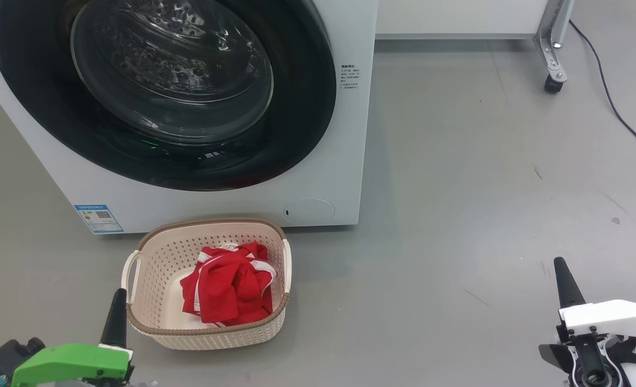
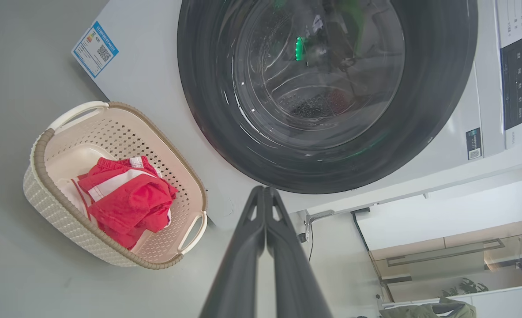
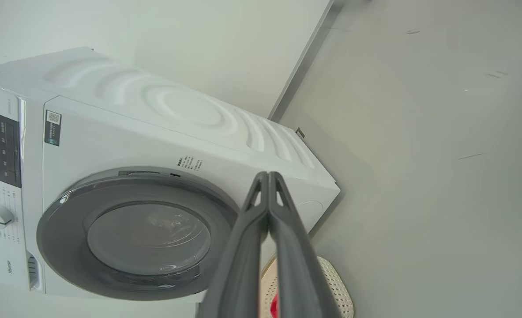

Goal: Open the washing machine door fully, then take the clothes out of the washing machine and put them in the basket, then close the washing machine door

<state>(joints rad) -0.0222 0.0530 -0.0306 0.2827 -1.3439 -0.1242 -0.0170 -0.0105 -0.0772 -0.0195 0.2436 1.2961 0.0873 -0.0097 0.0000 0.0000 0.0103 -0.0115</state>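
Observation:
The white washing machine (image 1: 344, 161) (image 3: 124, 110) stands ahead with its round black-rimmed door (image 1: 162, 86) (image 2: 327, 88) (image 3: 133, 234) flat against the front, shut. On the floor before it sits the cream basket (image 1: 154, 252) (image 2: 66, 221) (image 3: 336, 282), holding the red clothes (image 1: 229, 287) (image 2: 126, 198) with white trim. My left gripper (image 1: 118, 301) (image 2: 264, 190) is held up well above the floor, toward the basket's left side, shut and holding nothing. My right gripper (image 1: 561, 269) (image 3: 268, 174) hangs over bare floor far to the right, also shut and holding nothing.
Grey floor (image 1: 484, 177) spreads to the right of the machine. A metal leg on a castor (image 1: 553, 80) and a dark cable (image 1: 613, 102) sit at the back right. A white cabinet base (image 1: 457, 21) runs along the back wall.

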